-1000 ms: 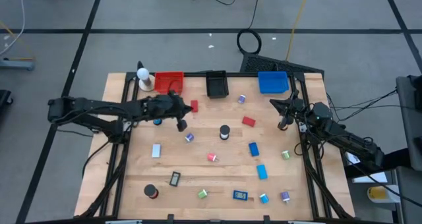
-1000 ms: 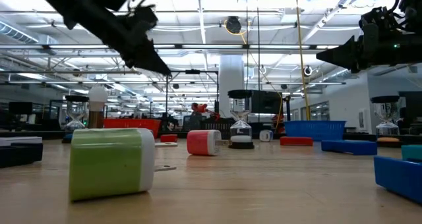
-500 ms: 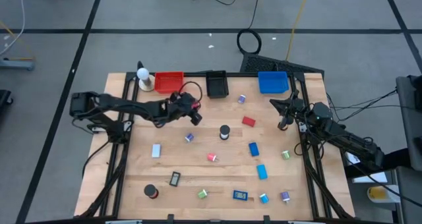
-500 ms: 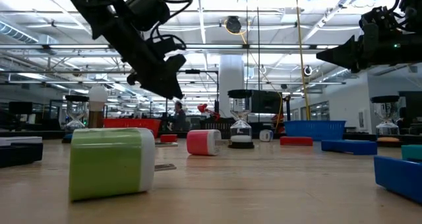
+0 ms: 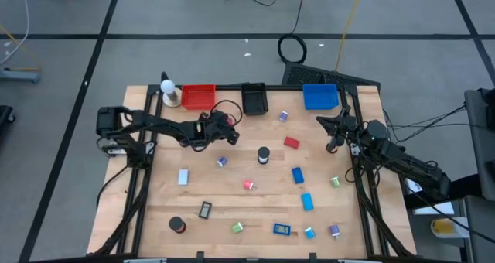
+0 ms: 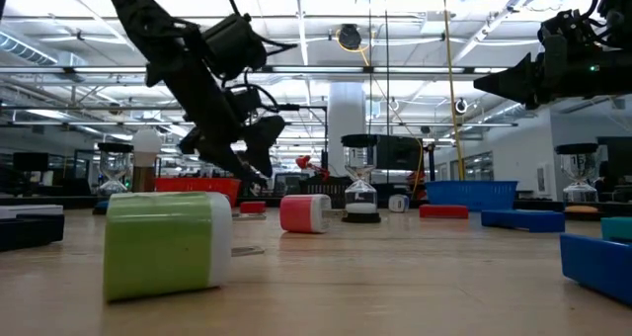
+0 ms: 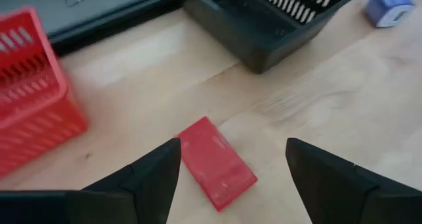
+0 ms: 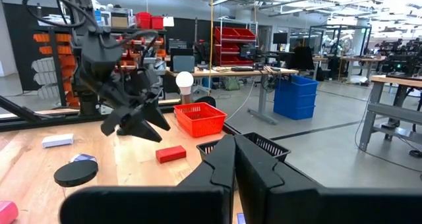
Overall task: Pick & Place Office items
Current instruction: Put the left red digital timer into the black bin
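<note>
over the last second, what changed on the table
The left gripper swung from the table's left side toward the flat red block near the red bin, and its fingers opened; it now hovers over the block. The right gripper stayed shut at the right edge; the pieces kept their places.

Your high view hides the red block under the left gripper (image 5: 222, 128), red bin (image 7: 30, 112) cut by the left wrist frame's left edge, black bin (image 7: 264, 20) and purple piece (image 7: 389, 1) clipped at its top, bottom-row pieces too small to identify.
</note>
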Controlling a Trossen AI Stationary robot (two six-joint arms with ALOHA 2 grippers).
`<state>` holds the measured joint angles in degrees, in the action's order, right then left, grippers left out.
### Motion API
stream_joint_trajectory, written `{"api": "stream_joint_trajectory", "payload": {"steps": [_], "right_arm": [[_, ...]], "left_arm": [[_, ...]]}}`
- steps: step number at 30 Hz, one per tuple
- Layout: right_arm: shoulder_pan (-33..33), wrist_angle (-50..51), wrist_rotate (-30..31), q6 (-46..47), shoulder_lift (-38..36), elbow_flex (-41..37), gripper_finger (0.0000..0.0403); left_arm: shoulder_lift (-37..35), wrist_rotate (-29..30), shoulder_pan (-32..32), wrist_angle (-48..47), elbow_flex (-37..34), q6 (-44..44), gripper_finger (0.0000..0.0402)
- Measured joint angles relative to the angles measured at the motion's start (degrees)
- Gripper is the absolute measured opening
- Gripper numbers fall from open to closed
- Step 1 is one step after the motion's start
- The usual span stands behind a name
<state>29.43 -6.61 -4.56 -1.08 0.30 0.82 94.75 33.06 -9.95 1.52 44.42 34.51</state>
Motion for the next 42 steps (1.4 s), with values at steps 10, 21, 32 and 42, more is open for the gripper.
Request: {"api": "stream_joint_trajectory", "payload": {"steps": [10,21,32,42], "right_arm": [[0.0,0.0,0.0,0.0,0.0,0.0,0.0004],[0.0,0.0,0.0,0.0,0.2,0.0,0.0004],[0.0,0.0,0.0,0.0,0.2,0.0,0.0004],[0.0,0.0,0.0,0.0,0.2,0.0,0.0004]], "left_arm": [[6.0,3.3,-0.6,2.7,-0.1,5.7,0.0283],[11.7,3.3,-0.8,4.9,0.0,9.4,0.0283],[11.6,1.7,-0.7,2.3,0.1,5.7,0.0216],[11.2,4.5,1.4,-0.2,0.0,-3.5,0.0160]]}}
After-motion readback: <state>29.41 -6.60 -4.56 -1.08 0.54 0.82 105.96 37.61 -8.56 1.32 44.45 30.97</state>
